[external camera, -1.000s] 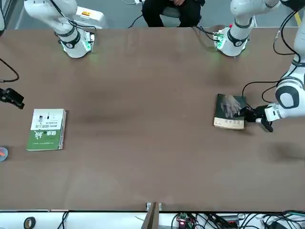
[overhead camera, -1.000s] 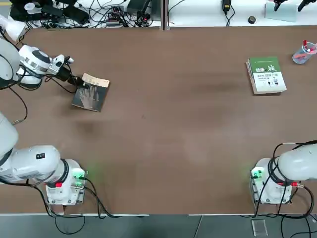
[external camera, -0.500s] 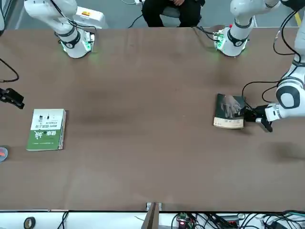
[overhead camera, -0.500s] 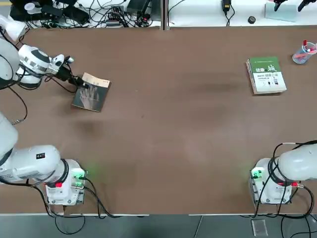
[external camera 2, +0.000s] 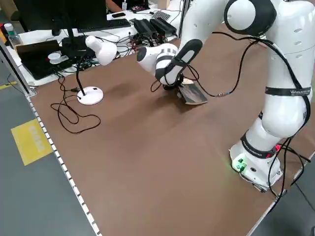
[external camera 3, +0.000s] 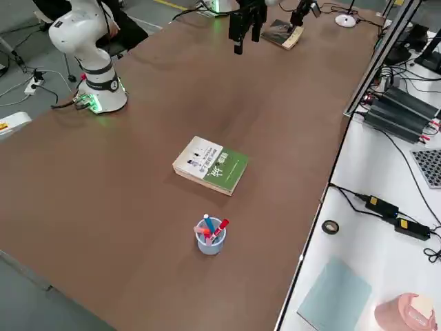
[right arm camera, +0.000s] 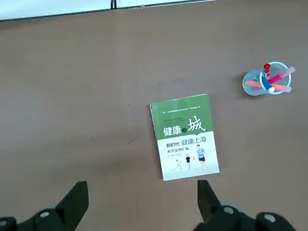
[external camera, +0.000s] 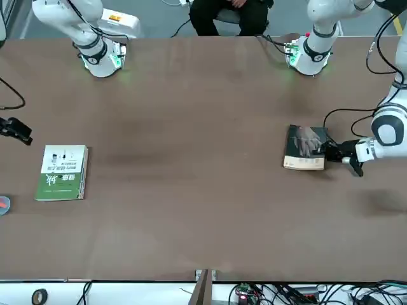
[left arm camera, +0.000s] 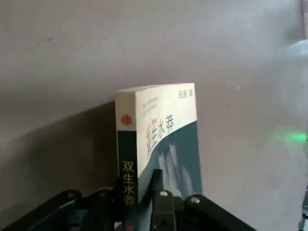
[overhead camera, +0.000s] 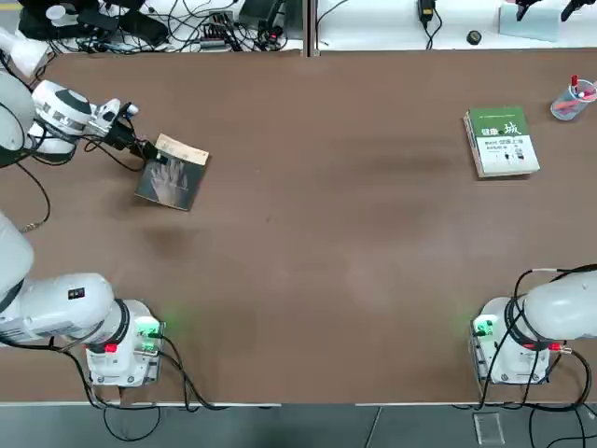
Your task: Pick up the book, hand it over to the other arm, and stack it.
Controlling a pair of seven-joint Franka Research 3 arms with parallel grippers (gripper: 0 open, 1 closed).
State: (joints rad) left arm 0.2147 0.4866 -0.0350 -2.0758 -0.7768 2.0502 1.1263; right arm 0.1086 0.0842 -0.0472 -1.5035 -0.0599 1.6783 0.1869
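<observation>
Gripping the grey-green paperback with the left gripper at table's far left; right gripper wide apart, near green-and-white book.

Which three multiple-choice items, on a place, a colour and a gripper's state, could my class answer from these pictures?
1. Where is the white cup of pens?
A) beside the green-and-white book
B) on the dark book
C) under the left arm

2. What colour is the band along the dark paperback's edge?
A) red
B) cream
C) blue

3. The right arm's black gripper is:
A) shut on a pen
B) open, holding nothing
C) gripping the green book

Key:
1 A: the cup stands near the green-and-white book.
2 B: the dark paperback shows it.
3 B: the gripper's fingers stand apart.
</observation>
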